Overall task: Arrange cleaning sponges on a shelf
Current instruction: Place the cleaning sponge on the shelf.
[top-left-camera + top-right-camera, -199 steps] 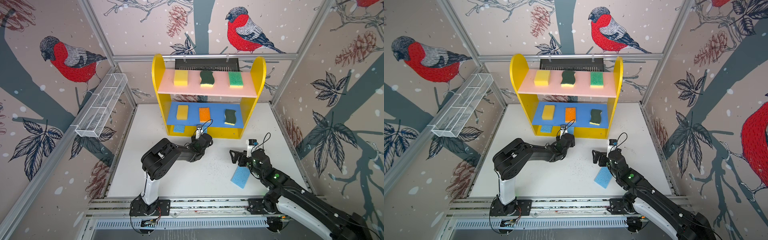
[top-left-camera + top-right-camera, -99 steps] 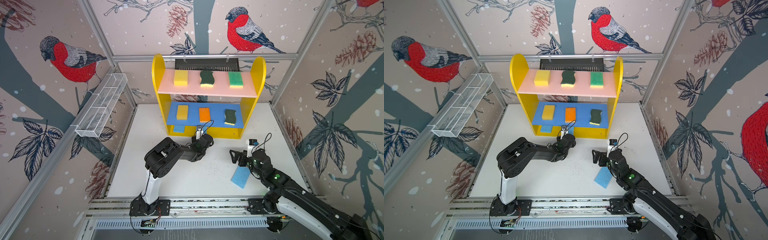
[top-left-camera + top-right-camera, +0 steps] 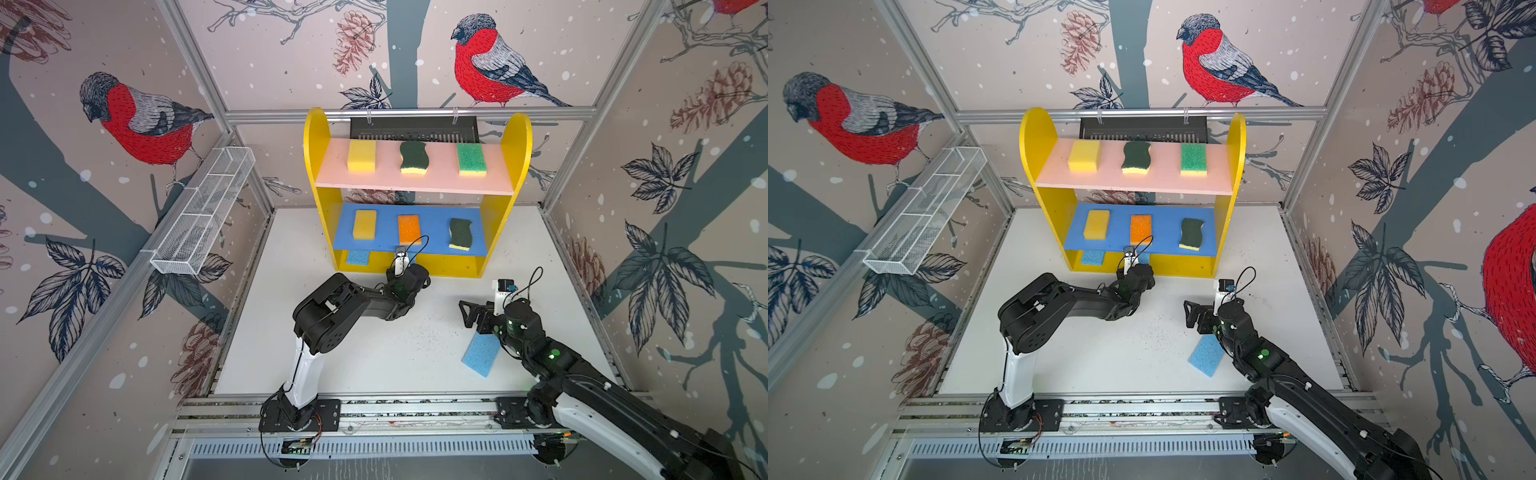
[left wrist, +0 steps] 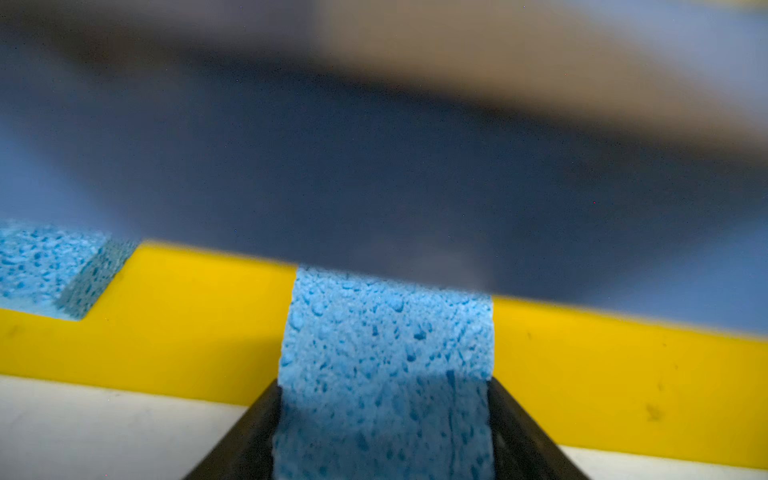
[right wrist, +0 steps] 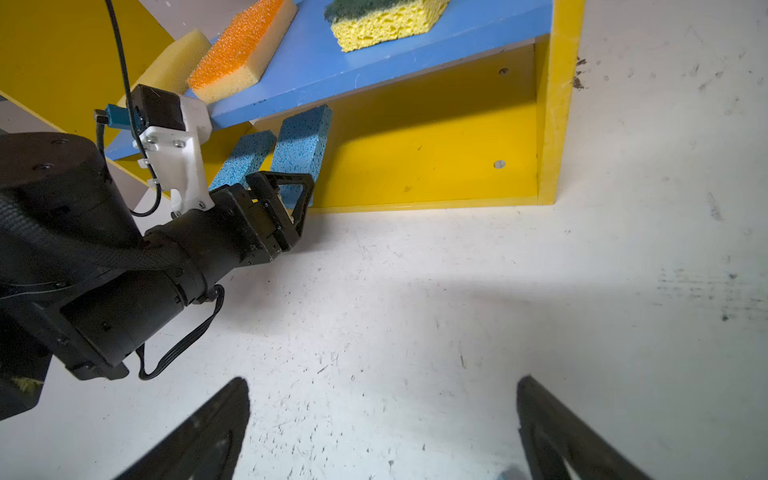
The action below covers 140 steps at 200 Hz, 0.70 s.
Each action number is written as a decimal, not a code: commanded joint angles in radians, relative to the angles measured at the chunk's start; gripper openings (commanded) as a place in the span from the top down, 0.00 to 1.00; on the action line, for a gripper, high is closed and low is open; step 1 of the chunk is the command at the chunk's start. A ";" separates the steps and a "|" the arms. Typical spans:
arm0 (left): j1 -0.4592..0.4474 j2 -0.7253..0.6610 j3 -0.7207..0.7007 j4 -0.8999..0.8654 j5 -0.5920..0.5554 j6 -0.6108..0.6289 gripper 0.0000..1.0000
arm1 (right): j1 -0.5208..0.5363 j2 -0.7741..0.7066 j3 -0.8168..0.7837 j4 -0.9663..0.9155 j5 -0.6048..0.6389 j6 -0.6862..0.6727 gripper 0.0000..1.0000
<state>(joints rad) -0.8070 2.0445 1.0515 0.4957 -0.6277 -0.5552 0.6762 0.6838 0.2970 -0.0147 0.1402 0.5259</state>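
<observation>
The shelf [image 3: 316,166] stands at the back of the table. Its pink board carries a yellow sponge [image 3: 361,156], a wavy dark-green one [image 3: 413,157] and a bright-green one [image 3: 471,158]. The blue board carries a yellow sponge [image 3: 365,224], an orange-topped one [image 3: 409,229] and a wavy dark-green one [image 3: 460,234]. A light-blue sponge [image 3: 358,257] lies on the yellow bottom level. My left gripper [image 4: 385,386] is shut on a second light-blue sponge [image 4: 388,332], reaching onto that level beside it. My right gripper [image 5: 382,380] hangs open over the table, by a third light-blue sponge [image 3: 482,353].
A white wire-mesh basket [image 3: 203,216] hangs on the left wall. A black slotted tray [image 3: 413,126] hangs behind the shelf's top. The metal rail [image 3: 374,409] carrying both arm bases runs along the table's front edge.
The left arm's elbow has shifted slightly towards the shelf while its wrist stays at the bottom level. The right arm has not moved.
</observation>
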 commanded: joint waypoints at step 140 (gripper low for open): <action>-0.006 0.002 0.003 -0.069 -0.028 -0.036 0.28 | 0.002 -0.036 -0.010 0.006 -0.008 0.025 0.01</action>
<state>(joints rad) -0.8108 2.0510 1.0504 0.4793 -0.6552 -0.5949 0.6781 0.6521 0.2874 -0.0174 0.1333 0.5343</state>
